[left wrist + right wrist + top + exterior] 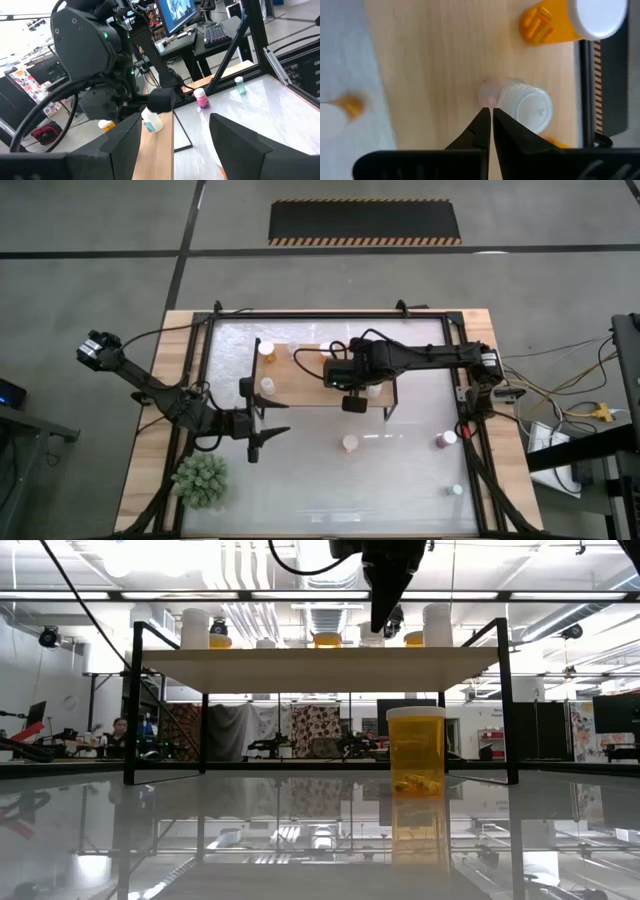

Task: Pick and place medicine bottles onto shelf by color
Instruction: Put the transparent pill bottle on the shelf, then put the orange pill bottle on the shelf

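My right gripper (487, 125) hangs over the shelf (430, 65), fingers pressed together on nothing, tips just beside a clear white-capped bottle (527, 107); only my right wrist view shows that gap, while the overhead view hides this bottle under my arm. My left gripper (262, 432) waits off the shelf's near left corner, fingers parted and empty. Overhead count: three bottles on the table (400, 480), namely orange (350, 443), dark reddish (447, 439) and greenish (456, 490), and one spiky plant (203, 480).

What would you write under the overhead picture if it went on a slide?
Right gripper, shut, hovers over the shelf of medicine bottles; left gripper waits open beside it.
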{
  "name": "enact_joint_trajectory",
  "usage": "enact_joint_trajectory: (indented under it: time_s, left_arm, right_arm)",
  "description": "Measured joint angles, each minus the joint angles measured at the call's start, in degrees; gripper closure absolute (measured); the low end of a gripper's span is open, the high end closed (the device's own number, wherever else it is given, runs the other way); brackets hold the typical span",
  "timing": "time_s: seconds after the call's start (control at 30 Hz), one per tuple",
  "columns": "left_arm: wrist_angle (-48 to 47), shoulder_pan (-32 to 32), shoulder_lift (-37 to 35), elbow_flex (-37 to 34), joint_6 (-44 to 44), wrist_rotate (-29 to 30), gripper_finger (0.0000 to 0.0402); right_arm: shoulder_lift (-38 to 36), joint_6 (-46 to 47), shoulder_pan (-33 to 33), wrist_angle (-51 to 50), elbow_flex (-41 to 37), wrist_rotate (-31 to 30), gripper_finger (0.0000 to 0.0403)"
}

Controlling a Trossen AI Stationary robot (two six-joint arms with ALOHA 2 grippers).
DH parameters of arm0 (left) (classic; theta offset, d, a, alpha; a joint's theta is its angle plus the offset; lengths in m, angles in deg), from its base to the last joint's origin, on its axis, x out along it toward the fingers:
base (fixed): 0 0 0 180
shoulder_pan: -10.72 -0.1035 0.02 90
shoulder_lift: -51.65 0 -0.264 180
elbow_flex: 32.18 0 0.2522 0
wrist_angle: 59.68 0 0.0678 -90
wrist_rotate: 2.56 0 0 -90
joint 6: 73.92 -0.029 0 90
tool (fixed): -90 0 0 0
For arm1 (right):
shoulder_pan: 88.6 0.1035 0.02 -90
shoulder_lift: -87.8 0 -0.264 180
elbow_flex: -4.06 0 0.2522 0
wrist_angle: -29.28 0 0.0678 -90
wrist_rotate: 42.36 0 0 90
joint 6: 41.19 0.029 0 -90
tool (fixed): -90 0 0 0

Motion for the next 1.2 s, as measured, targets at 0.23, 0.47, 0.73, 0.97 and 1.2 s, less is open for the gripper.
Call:
enact_joint_trajectory:
  time_s: [0.23,0.47,0.73,0.97,1.2]
  left_arm:
    - [0.06,-0.01,0.0,0.0,0.12,-0.02,0.0185]
    - [0.05,-0.02,0.15,0.0,0.62,-0.02,0.0185]
    - [0.12,-0.02,0.15,-0.48,5.06,-0.04,0.0185]
    - [1.19,-0.02,0.45,-1.42,9.5,-0.04,0.0185]
    - [3.09,-0.02,3.13,-1.84,12.61,-0.06,0.0185]
  right_arm:
    - [0.0,0.2,0.66,-0.32,-0.02,-0.08,0.039]
    - [-4.0,0.6,5.48,2.53,-0.72,-0.02,0.039]
    - [-16.24,-1.24,16.85,26.26,-17.16,-1.48,0.039]
    - [-26.83,-7.8,24.64,54.13,-41.38,-5.65,0.039]
    - [-36.3,-11.34,26.63,75.18,-61.37,-5.65,0.039]
